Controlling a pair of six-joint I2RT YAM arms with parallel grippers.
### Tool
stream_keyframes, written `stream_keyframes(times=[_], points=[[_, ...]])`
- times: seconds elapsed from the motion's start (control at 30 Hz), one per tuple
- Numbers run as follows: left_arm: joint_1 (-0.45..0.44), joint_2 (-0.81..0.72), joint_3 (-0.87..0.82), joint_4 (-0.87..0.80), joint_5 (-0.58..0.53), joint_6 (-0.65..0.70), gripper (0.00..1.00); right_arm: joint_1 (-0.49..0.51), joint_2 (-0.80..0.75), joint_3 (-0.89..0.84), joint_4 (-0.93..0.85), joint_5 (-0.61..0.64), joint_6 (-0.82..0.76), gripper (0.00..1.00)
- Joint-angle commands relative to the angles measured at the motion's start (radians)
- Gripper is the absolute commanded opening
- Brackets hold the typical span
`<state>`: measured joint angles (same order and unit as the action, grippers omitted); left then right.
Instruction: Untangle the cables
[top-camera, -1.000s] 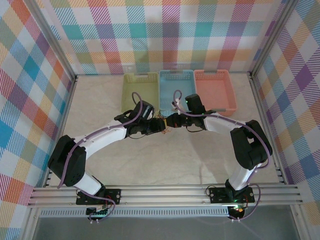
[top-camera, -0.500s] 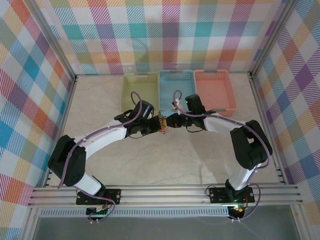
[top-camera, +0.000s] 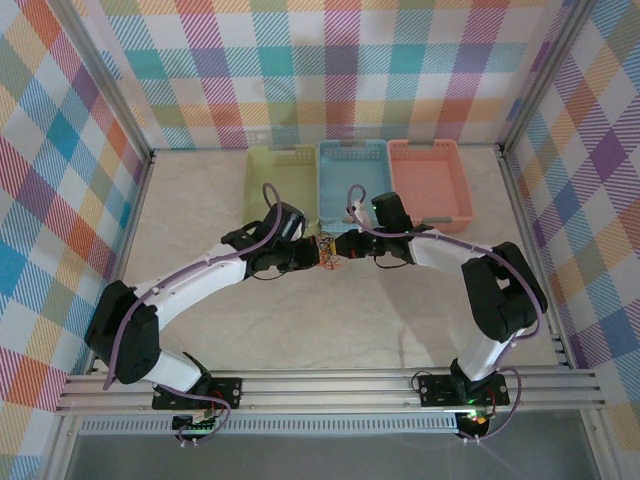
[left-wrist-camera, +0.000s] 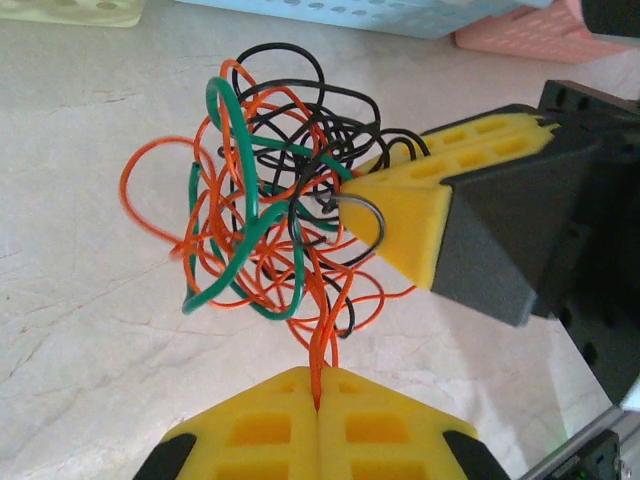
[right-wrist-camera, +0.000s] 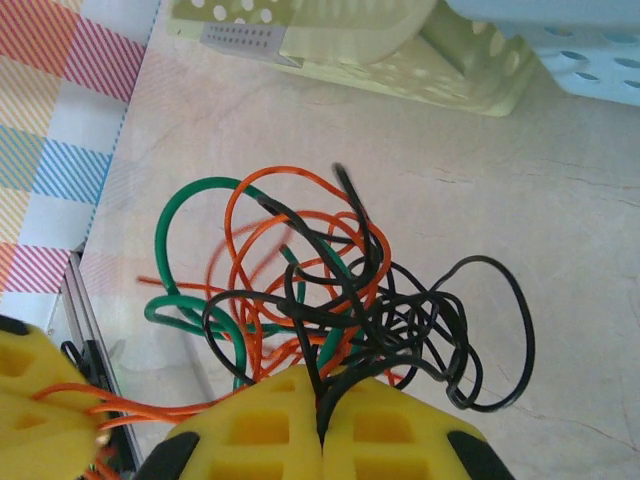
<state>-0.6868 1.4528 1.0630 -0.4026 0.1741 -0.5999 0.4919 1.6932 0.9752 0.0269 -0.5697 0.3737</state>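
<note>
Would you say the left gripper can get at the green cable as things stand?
Probably not yet: the left gripper is shut on orange strands, with the green cable woven into the tangle.

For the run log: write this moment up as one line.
cables: tangled, orange, black, green | left gripper: shut on orange strands | right gripper: shut on black strands | task: not yet untangled

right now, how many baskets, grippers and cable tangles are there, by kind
perforated plastic baskets: 3, pale green basket, light blue basket, salmon pink basket
yellow-fingered grippers: 2, left gripper and right gripper, both shut on the tangle
tangle of thin orange, black and green cables: 1
total: 6
</note>
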Motion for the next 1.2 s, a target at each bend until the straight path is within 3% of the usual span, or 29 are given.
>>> stream_keyframes(times=[0.0, 0.03, 0.13, 0.3, 0.67, 1.0, 1.17], points=[[-0.011, -0.049, -0.013, -0.059, 0.023, 0.051, 0.17, -0.004, -0.036, -0.010, 0.033, 0.024, -0.008, 0.04], [-0.011, -0.052, -0.017, -0.065, 0.024, 0.051, 0.27, -0.004, -0.036, -0.010, 0.034, 0.019, -0.008, 0.04], [-0.011, -0.052, -0.020, -0.071, 0.043, 0.049, 0.39, -0.004, -0.033, -0.010, 0.035, 0.015, -0.009, 0.04], [-0.010, -0.043, -0.009, -0.056, 0.078, 0.029, 0.46, -0.004, -0.033, -0.010, 0.034, 0.015, -0.008, 0.04], [-0.043, 0.072, 0.053, 0.056, 0.105, -0.156, 0.47, -0.004, -0.031, -0.010, 0.039, 0.007, -0.006, 0.05], [-0.051, 0.120, 0.097, 0.063, 0.021, -0.189, 0.39, -0.005, -0.027, -0.009, 0.041, -0.004, -0.002, 0.05], [-0.051, 0.124, 0.094, 0.059, -0.006, -0.196, 0.44, -0.004, -0.027, -0.008, 0.041, -0.004, -0.002, 0.05]])
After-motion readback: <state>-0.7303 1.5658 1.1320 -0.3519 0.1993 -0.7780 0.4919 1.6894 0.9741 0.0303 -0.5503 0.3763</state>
